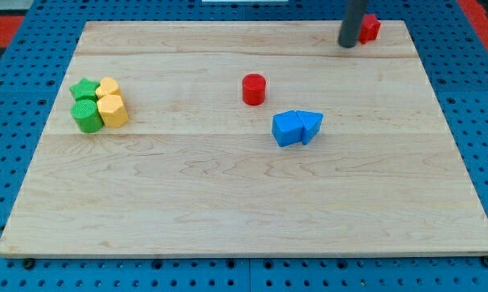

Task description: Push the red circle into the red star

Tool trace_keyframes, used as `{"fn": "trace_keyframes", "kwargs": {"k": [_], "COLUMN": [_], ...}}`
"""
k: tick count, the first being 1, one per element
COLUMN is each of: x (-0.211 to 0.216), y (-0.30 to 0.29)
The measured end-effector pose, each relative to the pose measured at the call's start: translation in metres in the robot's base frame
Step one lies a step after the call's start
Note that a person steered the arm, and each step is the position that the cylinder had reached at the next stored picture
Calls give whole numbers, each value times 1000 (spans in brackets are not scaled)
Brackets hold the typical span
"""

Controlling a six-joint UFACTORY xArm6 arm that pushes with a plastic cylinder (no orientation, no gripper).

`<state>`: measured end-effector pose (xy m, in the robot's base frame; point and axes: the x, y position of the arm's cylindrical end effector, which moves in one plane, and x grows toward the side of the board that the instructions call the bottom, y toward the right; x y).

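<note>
The red circle (254, 88) stands on the wooden board (244, 195) a little right of the middle, toward the view's top. The red star (370, 27) sits near the board's top right corner, partly hidden behind my rod. My tip (348, 44) rests on the board right beside the star, on its left. The tip is far to the right of the red circle and above it.
A blue cube (287, 129) and a blue triangle (311, 125) touch each other just below and right of the red circle. At the left a green star (83, 88), a green cylinder (87, 116), a yellow heart-like block (108, 88) and a yellow hexagon (113, 110) are clustered together.
</note>
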<state>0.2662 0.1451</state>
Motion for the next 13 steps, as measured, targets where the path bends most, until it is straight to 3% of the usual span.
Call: {"fn": "trace_keyframes", "kwargs": {"k": [2,3,4,7,9,11,13], "x": [9,57,91,99,121,63,75], "y": [-192,-265,-270,-124,-106,-59,-58]}}
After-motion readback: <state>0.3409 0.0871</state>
